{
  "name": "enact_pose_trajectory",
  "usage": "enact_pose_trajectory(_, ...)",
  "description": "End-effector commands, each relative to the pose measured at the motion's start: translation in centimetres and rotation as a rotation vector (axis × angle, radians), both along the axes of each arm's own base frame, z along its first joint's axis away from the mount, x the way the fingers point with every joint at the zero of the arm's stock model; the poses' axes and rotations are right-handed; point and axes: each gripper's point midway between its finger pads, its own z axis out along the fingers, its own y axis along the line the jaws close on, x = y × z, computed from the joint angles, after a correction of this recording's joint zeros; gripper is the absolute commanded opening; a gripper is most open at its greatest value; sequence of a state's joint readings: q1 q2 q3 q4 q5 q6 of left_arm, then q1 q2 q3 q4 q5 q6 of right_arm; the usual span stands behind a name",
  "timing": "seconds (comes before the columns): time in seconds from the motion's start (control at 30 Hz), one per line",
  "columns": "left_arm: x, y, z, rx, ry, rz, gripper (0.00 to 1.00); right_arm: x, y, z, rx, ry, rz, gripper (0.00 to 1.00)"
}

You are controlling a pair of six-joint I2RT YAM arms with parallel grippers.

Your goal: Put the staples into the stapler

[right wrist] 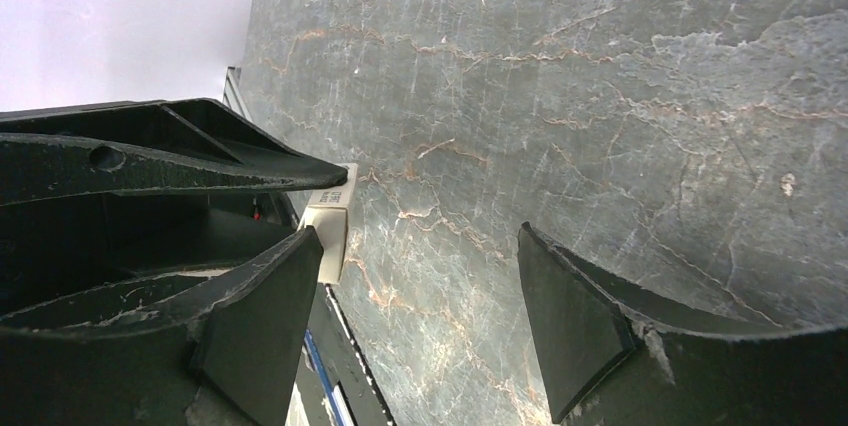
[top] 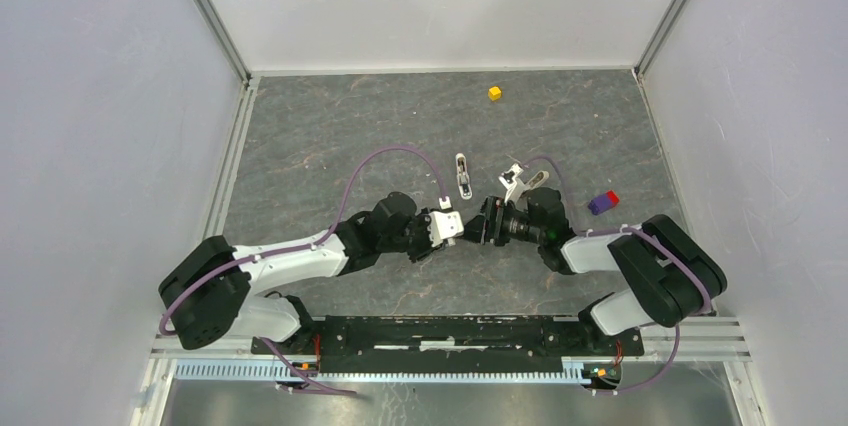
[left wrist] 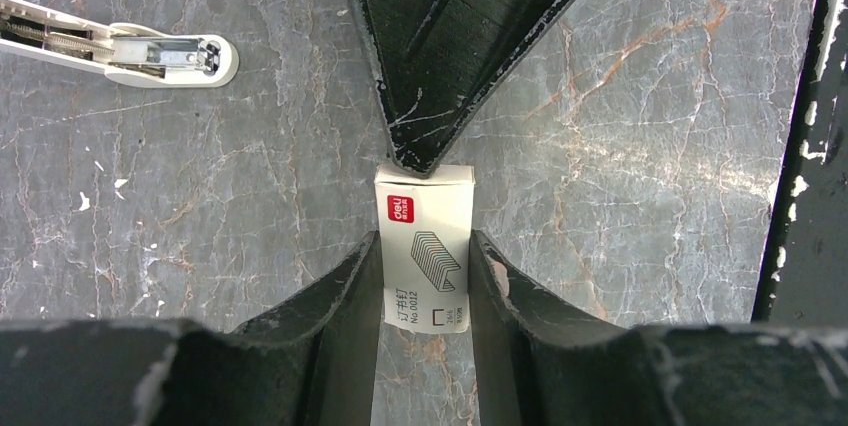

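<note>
My left gripper (top: 457,226) (left wrist: 425,251) is shut on a small white printed staple box (left wrist: 424,208), gripping its two long sides well above the table. The loose staples are not in view. My right gripper (top: 486,223) (right wrist: 418,236) is open, facing the left one. One of its fingers (left wrist: 415,136) touches the far end of the box (right wrist: 331,218), and nothing is between its jaws. The white mini stapler (top: 462,174) lies open on the table beyond the grippers, its metal channel showing in the left wrist view (left wrist: 150,49).
A small white and dark object (top: 516,182) lies by the right wrist; I cannot tell what it is. A yellow cube (top: 494,93) sits far back, and a red and blue block (top: 603,202) at the right. White walls enclose the grey marbled table (top: 330,136).
</note>
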State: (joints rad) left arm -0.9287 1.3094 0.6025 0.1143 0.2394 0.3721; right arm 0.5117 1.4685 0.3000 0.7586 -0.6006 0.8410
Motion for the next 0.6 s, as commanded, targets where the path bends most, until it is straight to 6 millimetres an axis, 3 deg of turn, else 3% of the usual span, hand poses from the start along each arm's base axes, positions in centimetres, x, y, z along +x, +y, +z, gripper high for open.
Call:
enact_pose_trajectory(0.0,0.8,-1.6,3.2,-0.118,-0.060,-0.006,0.42,0.3,1.3,1.3,0.031,-0.050,0.033,0.79)
enact_pose_trajectory(0.57,1.2,-1.5,4.4,-0.171,-0.129,-0.004,0.44,0.0,2.0,0.9,0.038,-0.029,0.046,0.74)
